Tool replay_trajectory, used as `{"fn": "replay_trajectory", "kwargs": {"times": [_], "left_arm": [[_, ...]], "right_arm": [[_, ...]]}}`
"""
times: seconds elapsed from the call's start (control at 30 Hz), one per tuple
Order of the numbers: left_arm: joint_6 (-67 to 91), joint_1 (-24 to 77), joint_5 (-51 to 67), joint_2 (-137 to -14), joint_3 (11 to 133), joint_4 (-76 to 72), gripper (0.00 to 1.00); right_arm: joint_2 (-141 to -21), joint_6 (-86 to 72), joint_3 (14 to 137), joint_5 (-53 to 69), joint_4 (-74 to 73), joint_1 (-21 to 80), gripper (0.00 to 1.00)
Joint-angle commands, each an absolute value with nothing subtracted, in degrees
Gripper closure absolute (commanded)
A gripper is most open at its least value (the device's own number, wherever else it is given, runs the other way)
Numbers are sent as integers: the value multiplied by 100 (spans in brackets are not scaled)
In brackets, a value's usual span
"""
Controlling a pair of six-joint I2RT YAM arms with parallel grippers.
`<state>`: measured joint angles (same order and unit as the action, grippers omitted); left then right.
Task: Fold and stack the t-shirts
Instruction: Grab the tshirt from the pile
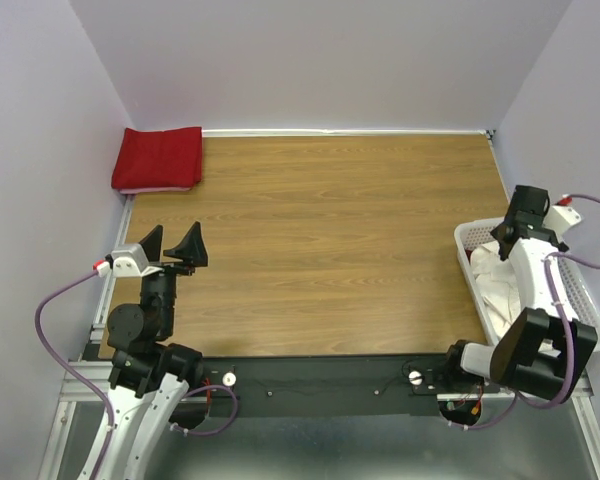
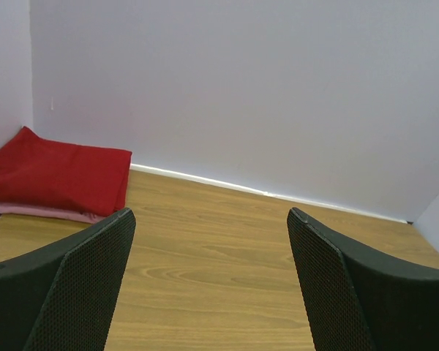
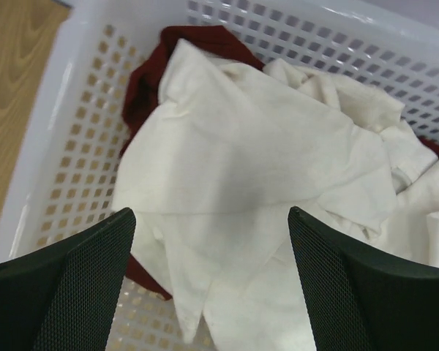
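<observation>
**Basket pick: right arm over the cream-white shirt**

Obs: The right end effector (image 3: 208, 219) hangs over the white plastic lattice basket (image 3: 66, 131), which sits at the right edge of the wood-grain worktop (image 1: 340, 230). Its jaws are spread wide with nothing between them. Directly below lies the crumpled cream-white cotton t-shirt (image 3: 256, 146), heaped loosely on top. A dark red t-shirt (image 3: 143, 80) shows under it toward one corner of the basket. Whether the end effector touches the cloth yet cannot be told from the wrist view.

The left end effector (image 1: 178, 232) hovers above the left side of the worktop, also spread and empty. A folded bright red t-shirt (image 1: 158, 157) sits in the far left corner, against the wall.

Judgement: the step in hand is taking the cream-white shirt out for folding.

How to do it well:
- Come down on a raised ridge of the cream cloth rather than a flat patch, so the jaws close on one gathered layer.
- Keep away from the dark red edge; a deep pinch would likely take both shirts.
- Stay off the lattice wall, where the jaws may snag the holes or drag the light basket.
- Lift straight up until the hem clears the rim, then carry the shirt to the middle of the worktop.
- Have the left arm ready to take a second corner for spreading.
</observation>
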<state>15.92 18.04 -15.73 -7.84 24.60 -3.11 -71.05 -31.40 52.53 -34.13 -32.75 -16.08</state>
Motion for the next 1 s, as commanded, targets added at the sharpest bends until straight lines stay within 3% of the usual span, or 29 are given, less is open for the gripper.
{"fn": "replay_trajectory", "kwargs": {"times": [0.0, 0.17, 0.2, 0.27, 0.3, 0.37, 0.4, 0.5, 0.77, 0.97], "left_arm": [[1600, 1872, -1433, -685, 2382, -413, 8], [1591, 1890, -1398, -694, 2408, -396, 8], [1600, 1890, -1389, -694, 2400, -387, 9], [1600, 1890, -1389, -694, 2391, -387, 9], [1600, 1881, -1389, -712, 2391, -387, 9], [1608, 1890, -1354, -747, 2391, -404, 9], [1600, 1890, -1327, -764, 2399, -413, 9], [1600, 1916, -1292, -791, 2382, -431, 9], [1600, 1969, -1231, -958, 2391, -457, 10], [1591, 1969, -1257, -1046, 2399, -475, 10]], "right_arm": [[-7268, -4094, 4993, -2902, -3033, -2258, 9], [-7576, -4403, 4571, -2576, -2498, -2680, 12], [-7663, -4421, 4509, -2392, -2461, -2785, 17], [-7682, -4395, 4421, -2251, -2435, -2812, 31], [-7656, -4325, 4412, -2093, -2435, -2812, 46], [-7402, -4124, 4430, -1969, -2452, -2821, 60], [-7279, -4026, 4447, -1934, -2461, -2813, 75], [-6629, -3666, 4692, -1749, -2653, -2812, 99], [-5986, -3323, 6168, -1530, -3015, -2268, 99], [-6547, -2471, 7969, -466, -3111, -1513, 99]]}}
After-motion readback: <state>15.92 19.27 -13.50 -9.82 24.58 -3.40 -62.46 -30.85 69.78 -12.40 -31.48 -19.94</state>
